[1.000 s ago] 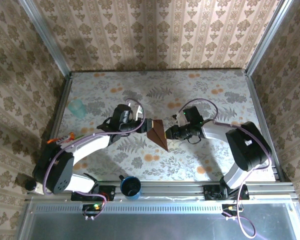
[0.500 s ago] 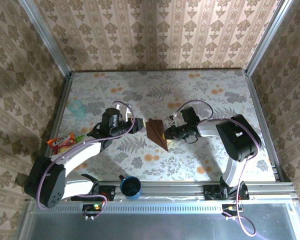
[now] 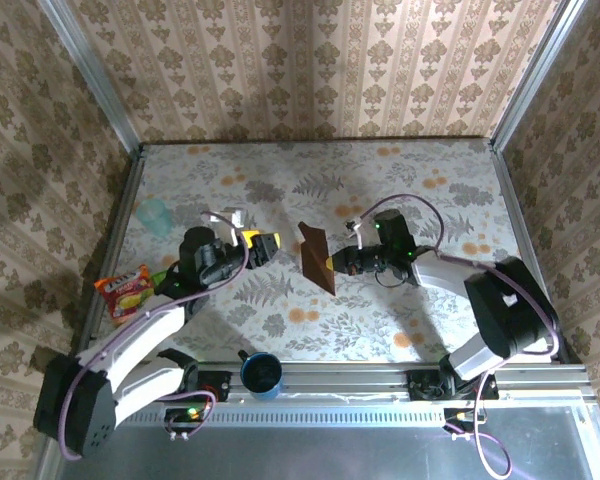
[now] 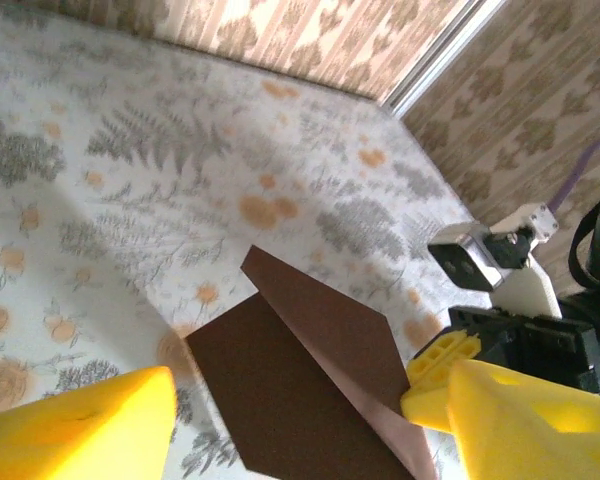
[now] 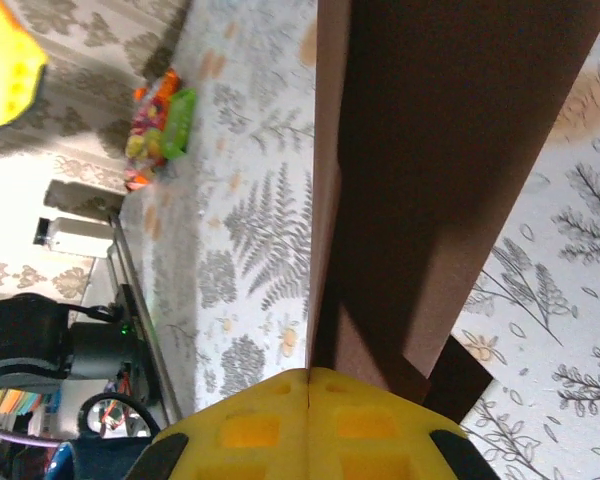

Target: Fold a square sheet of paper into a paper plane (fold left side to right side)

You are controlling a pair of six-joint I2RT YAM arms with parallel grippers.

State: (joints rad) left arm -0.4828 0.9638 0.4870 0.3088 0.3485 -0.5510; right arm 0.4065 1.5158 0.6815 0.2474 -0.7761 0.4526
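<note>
The square sheet of paper (image 3: 316, 256), dark reddish-brown, is folded once along a crease near the table's middle. One half stands up from the crease (image 4: 330, 330); the other lies lower (image 4: 270, 410). My right gripper (image 3: 332, 264) is shut on the paper's right edge, and its yellow pads (image 5: 308, 380) press together on the folded layers (image 5: 450, 150). My left gripper (image 3: 265, 245) hangs open a short way left of the paper. Its yellow fingers (image 4: 80, 430) are spread wide and touch nothing.
An orange snack packet (image 3: 125, 290) lies at the table's left edge. A pale teal cup (image 3: 155, 215) stands at the back left, and a dark blue cup (image 3: 261, 373) sits on the front rail. Metal rails and papered walls enclose the patterned table (image 3: 410, 180).
My left gripper has let go of the paper, opened and drawn back to the left. My right gripper has closed on the paper's right edge, and the raised half now stands more upright.
</note>
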